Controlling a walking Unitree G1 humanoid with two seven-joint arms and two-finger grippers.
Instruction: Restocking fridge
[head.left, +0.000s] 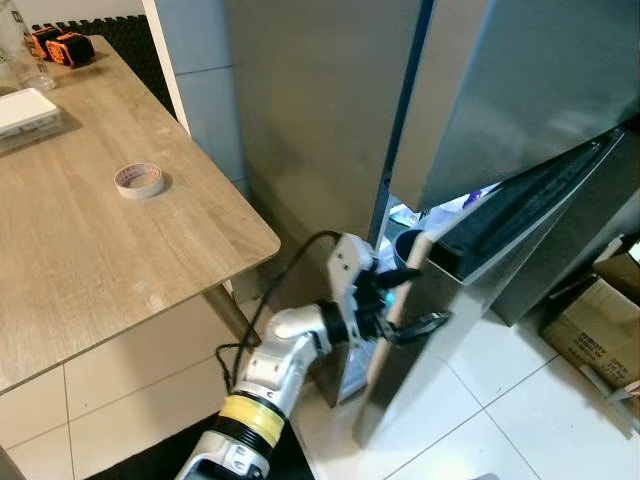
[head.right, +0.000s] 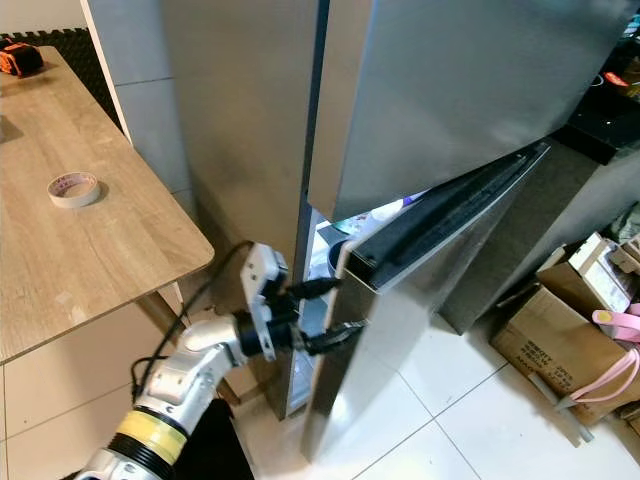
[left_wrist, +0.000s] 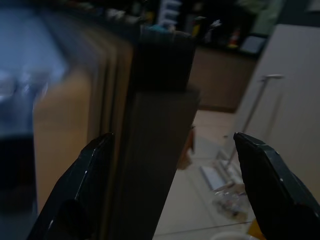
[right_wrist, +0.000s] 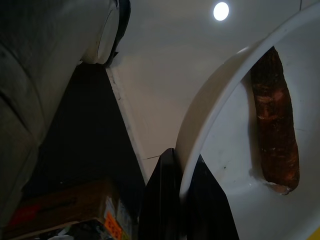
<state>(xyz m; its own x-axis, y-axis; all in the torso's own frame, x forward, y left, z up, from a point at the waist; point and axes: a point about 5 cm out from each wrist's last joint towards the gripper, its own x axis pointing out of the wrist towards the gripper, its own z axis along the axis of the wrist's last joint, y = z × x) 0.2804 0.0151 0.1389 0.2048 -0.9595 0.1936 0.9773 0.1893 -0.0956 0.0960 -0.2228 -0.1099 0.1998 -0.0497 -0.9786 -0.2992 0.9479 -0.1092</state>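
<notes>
Left end effector (head.left: 405, 297) — fingers spread — straddles the lower fridge door (head.left: 440, 330) edge, while the right end effector (right_wrist: 182, 200) clamps a white bowl (right_wrist: 235, 170) rim.

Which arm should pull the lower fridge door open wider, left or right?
Left. The left gripper is open with its fingers straddling the lower fridge door edge. The right gripper is shut on the rim of a white bowl.

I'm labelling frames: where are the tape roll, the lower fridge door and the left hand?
tape roll (head.left: 140, 180), left eye view, on its top rim.
lower fridge door (head.right: 400, 300), right eye view, on its steel front.
left hand (head.left: 412, 298), left eye view, between its fingertips.
</notes>
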